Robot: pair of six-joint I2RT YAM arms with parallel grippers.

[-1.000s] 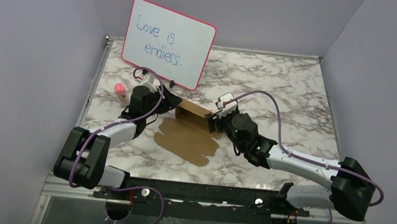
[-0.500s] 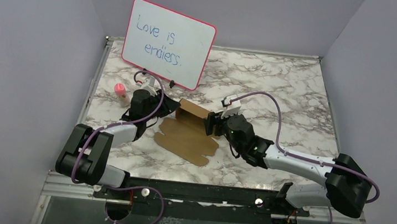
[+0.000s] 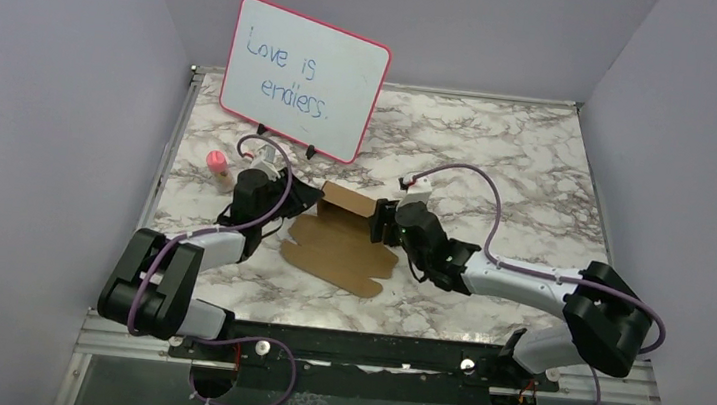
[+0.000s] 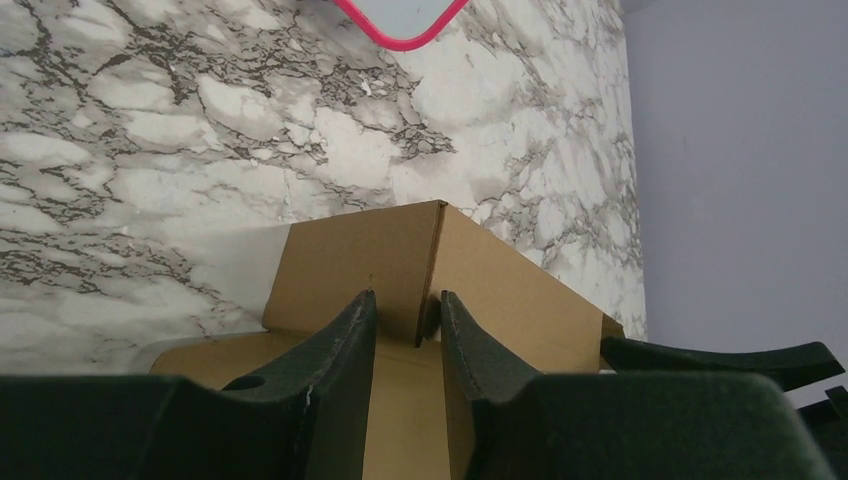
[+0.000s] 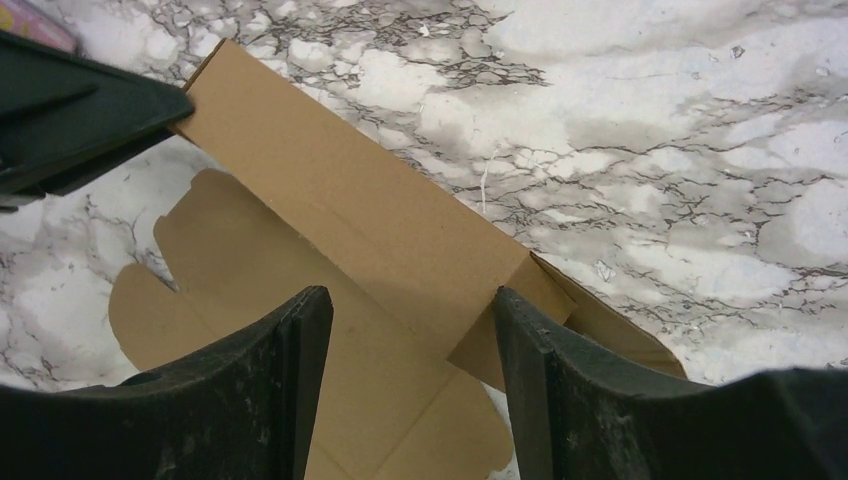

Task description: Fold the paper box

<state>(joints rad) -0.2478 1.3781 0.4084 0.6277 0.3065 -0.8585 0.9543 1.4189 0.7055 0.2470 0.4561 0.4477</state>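
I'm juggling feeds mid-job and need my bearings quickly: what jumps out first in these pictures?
The brown paper box lies half-folded in the middle of the table with one wall raised. The left pincer is nearly closed around that wall's corner, and the right pincer stands open astride its other end. Behind the box, a pink-framed whiteboard reads "Love is endless."

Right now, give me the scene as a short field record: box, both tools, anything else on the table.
box: plain brown cardboard die-cut box, one long wall raised, end flaps also up, front part flat on the marble-patterned table
left tool: close on either side of the wall's corner fold; grip unclear
right tool: open, at the wall's other end
other: pink-framed whiteboard, standing behind the box
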